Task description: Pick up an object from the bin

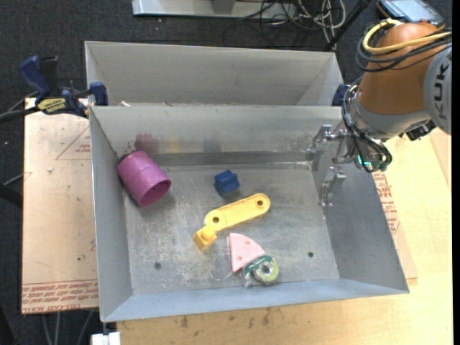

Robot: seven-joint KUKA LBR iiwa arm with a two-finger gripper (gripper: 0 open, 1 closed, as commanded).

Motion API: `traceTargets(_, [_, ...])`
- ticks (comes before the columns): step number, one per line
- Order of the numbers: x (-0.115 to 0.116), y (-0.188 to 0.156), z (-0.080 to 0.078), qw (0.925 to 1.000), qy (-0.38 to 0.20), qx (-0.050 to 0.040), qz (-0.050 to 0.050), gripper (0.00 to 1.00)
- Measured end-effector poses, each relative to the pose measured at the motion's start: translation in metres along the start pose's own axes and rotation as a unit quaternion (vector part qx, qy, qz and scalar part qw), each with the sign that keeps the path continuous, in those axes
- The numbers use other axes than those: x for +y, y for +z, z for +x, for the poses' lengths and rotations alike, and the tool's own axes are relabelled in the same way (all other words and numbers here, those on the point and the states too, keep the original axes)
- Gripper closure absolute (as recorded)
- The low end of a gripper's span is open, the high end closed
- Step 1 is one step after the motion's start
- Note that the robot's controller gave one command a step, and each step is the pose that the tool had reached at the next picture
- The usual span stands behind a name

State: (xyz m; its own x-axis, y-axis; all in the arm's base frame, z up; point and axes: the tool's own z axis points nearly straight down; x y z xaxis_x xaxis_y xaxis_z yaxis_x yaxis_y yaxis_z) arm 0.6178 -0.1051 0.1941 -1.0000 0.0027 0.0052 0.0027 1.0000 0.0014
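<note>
My gripper (323, 178) hangs over the right side of the bin, close to the right wall, above bare floor. Its two metal fingers stand apart, open, with nothing between them. The nearest loose thing is a flat yellow plastic lever (233, 218), lying slantwise in the middle of the bin, well to the gripper's left. A small blue block (226, 182) sits just above the lever's far end. A pink wedge (243, 250) lies below the lever, with a small green and silver ring (263, 270) in clear wrap touching its lower corner.
A magenta cup (144, 178) lies on its side against the left wall. The bin's walls slope inward all round. The arm comes in over the right rim, with yellow cables on its orange cover.
</note>
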Motion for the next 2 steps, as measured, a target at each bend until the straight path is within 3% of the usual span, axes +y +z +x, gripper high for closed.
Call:
traceTargets(1, [0.0, -0.004, -0.002, 1.0, -0.001, -0.0036, 0.001, 0.0])
traceTargets(2, [0.016, 0.012, 0.019, 0.9996, -0.027, -0.007, 0.002, 0.0])
